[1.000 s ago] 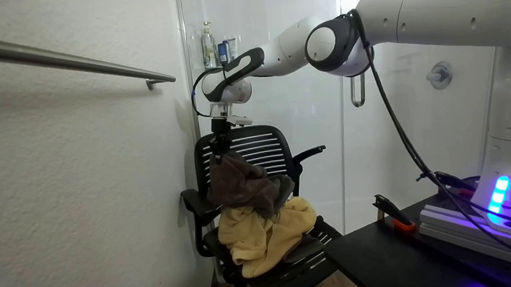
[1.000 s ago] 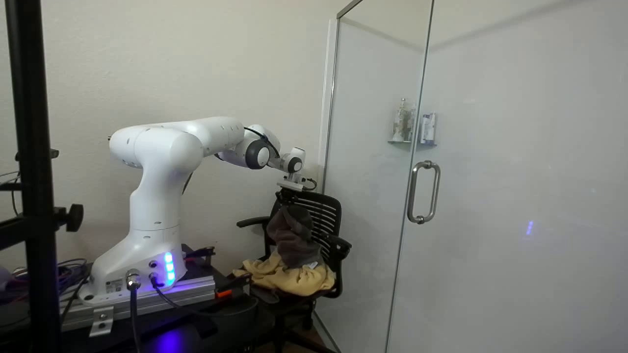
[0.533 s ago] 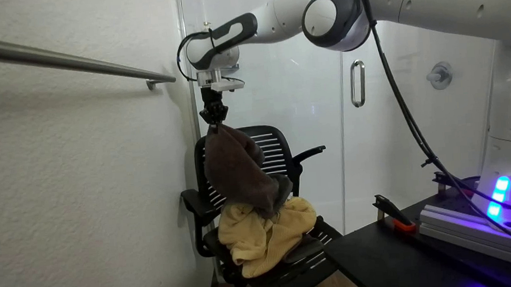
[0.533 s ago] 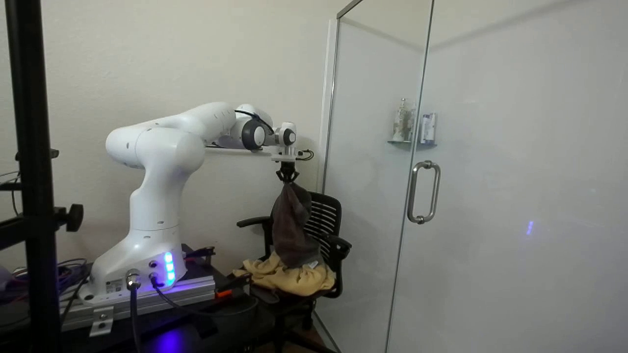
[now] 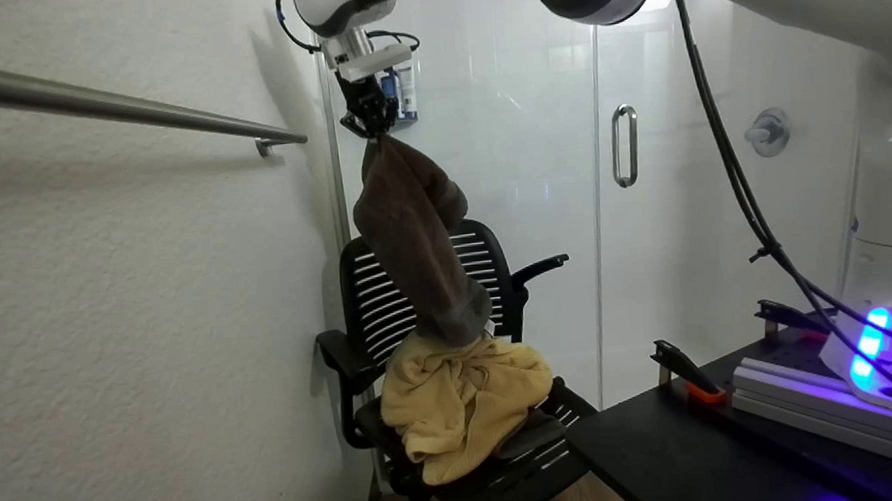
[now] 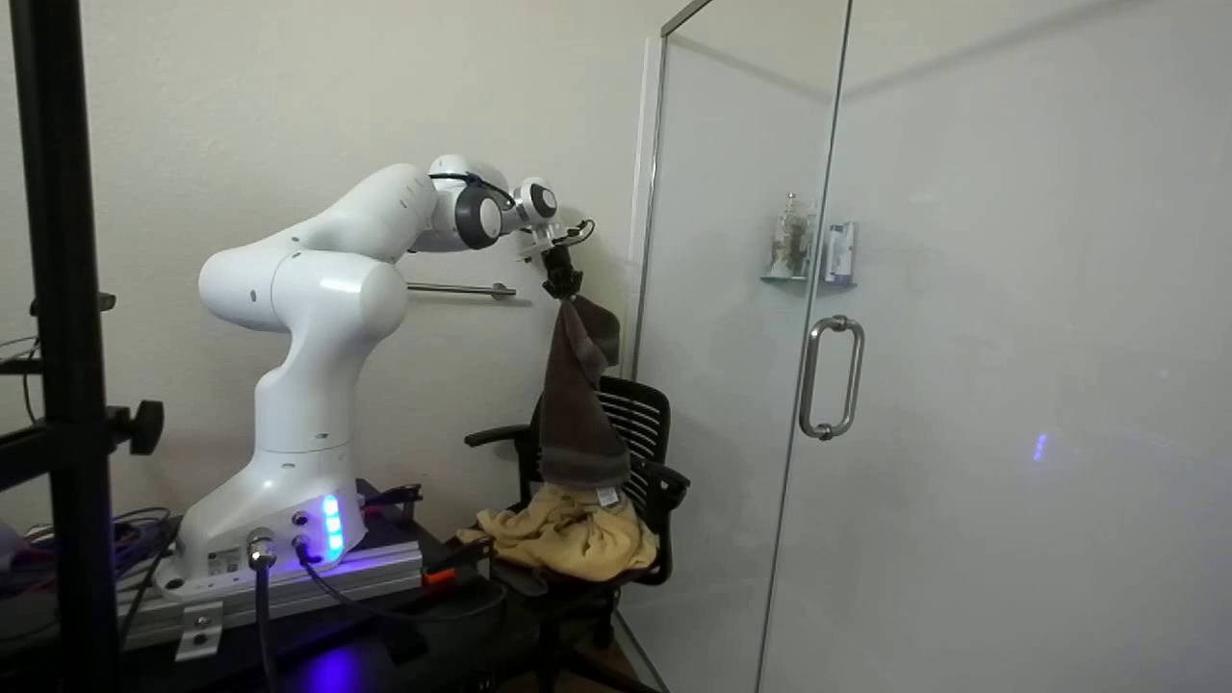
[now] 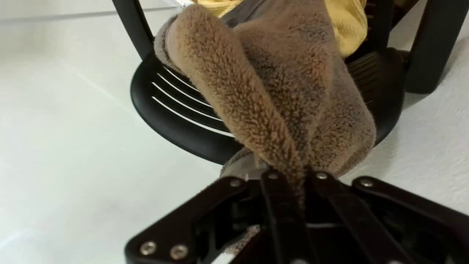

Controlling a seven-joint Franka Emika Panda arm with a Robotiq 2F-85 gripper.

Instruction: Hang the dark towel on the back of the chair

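"What are your black jointed fingers [image 7: 282, 209] doing?"

"Pinching. They're squeezed together on the gathered top of the dark brown plush towel [image 5: 413, 233], and a fold of it runs between them in the wrist view."

"So where does the towel hang?"

"From my black gripper [image 5: 375, 133], in front of the slatted backrest [image 5: 387, 307] of the black office chair [image 5: 505, 491]. In both exterior views I hold it higher than the backrest's top edge."

"Does its lower end touch anything?"

"I can't tell. The greyer end reaches down to the rumpled yellow ribbed cloth [image 5: 467, 412] on the seat, either brushing it or just above. A small white tag [image 6: 607, 497] shows there in an exterior view; I can't say which cloth wears it."

"What else lies on the seat?"

"A flap of dark cloth [image 5: 536, 433], poking out from under the yellow one."

"And round about?"

"A straight brushed-metal bar [image 5: 124, 108] is fixed to the pale textured wall [image 5: 140, 306]. A clear glass shower door [image 6: 962, 289] has a looped metal handle [image 6: 856, 378]. A black tabletop [image 5: 652, 445] stands near the chair."
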